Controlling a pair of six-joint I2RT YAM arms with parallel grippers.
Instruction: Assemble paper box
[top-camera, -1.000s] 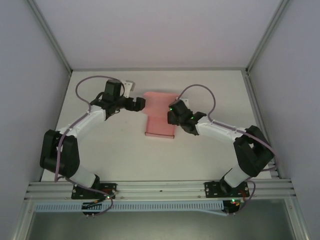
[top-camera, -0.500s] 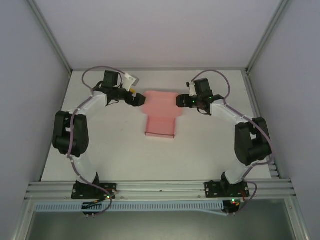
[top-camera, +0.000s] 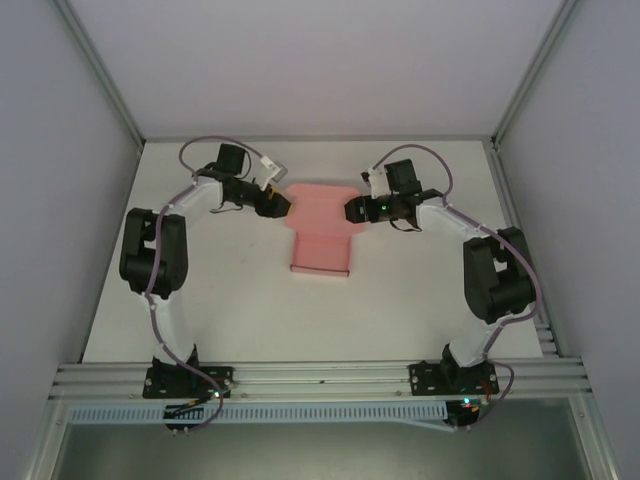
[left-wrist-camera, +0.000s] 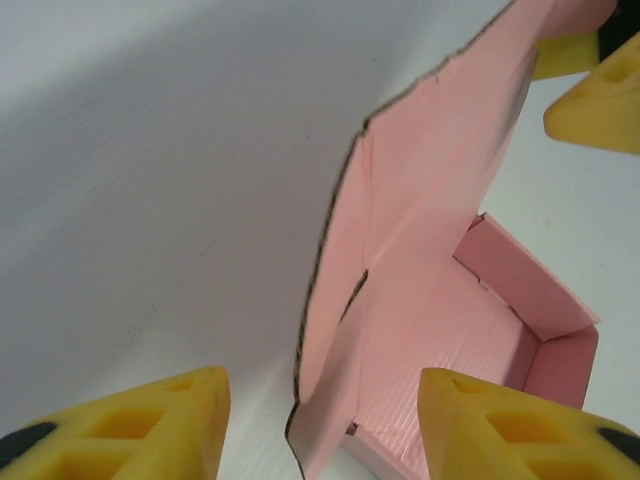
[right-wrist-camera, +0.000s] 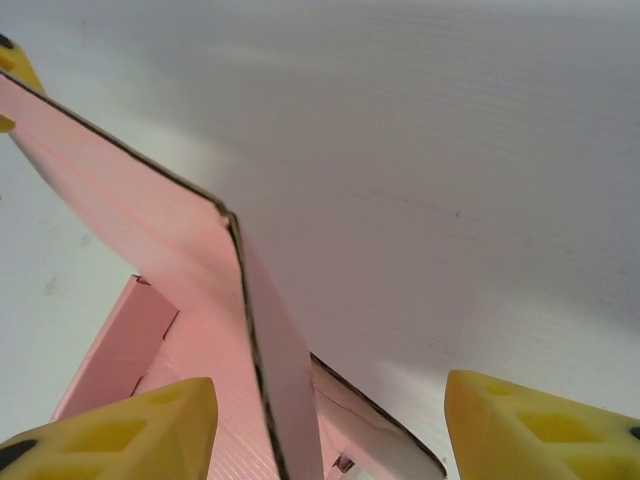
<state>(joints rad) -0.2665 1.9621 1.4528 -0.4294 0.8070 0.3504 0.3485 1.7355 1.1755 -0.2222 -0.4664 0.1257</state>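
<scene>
With left fingers (left-wrist-camera: 130, 425) and right fingers (right-wrist-camera: 530, 420) half open astride the raised far flap (left-wrist-camera: 420, 200) of paper box (top-camera: 320, 240), middle-far on table (top-camera: 220, 300), nothing gripped yet: close both evenly, keep card centred, avoid crushing the crease.

One overhead view, two close wrist views.
The top camera looks down from behind the arm bases (top-camera: 190, 380) at 6 o'clock; wrist cameras face each other, from 9 and 3 o'clock, close on the shared paper box (top-camera: 320, 250).
</scene>
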